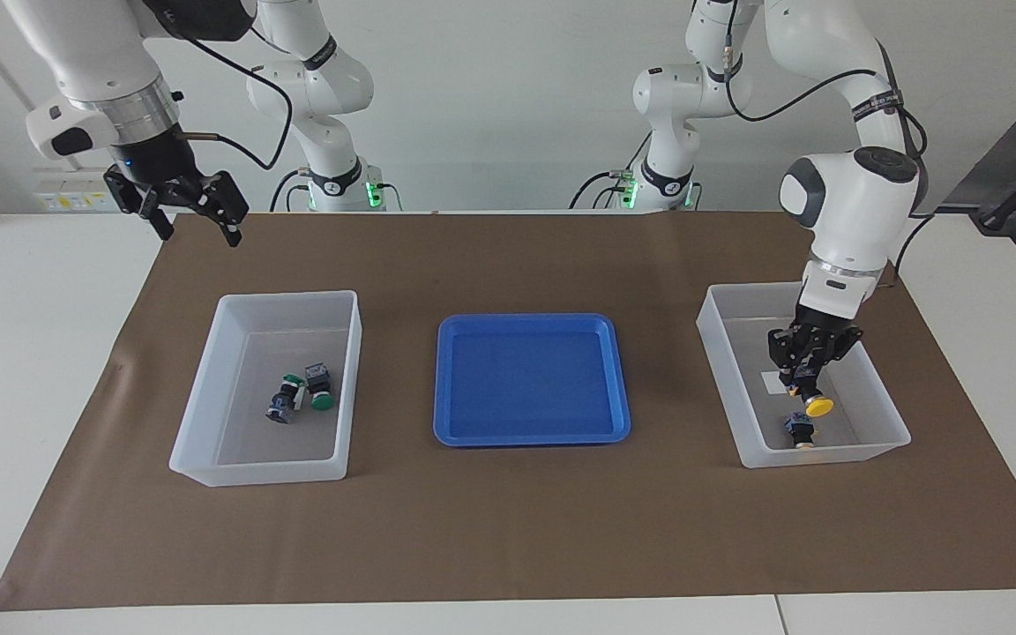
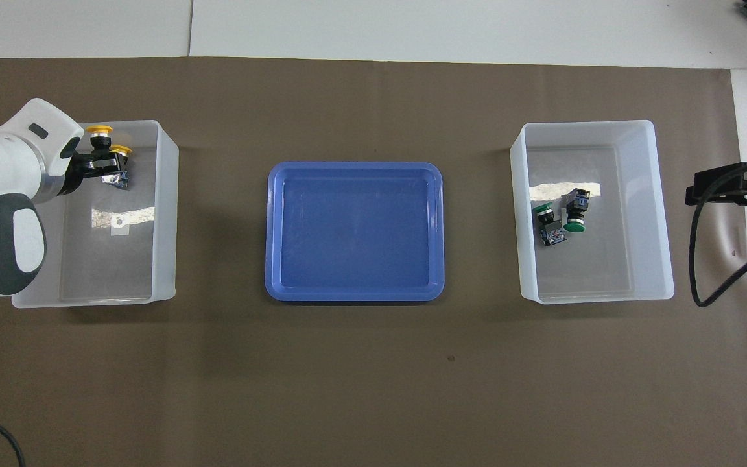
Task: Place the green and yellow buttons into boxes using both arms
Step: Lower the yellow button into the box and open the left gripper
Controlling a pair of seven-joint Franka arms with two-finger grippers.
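Two green-capped buttons [image 1: 301, 394] lie on their sides, touching, in the translucent white box [image 1: 208, 379] at the right arm's end of the worktop. In the other box [image 1: 883, 401], one yellow-capped button [image 1: 800, 430] lies on the floor, while the left gripper [image 1: 806, 381] holds the second yellow button [image 1: 817, 404] sideways just above it.
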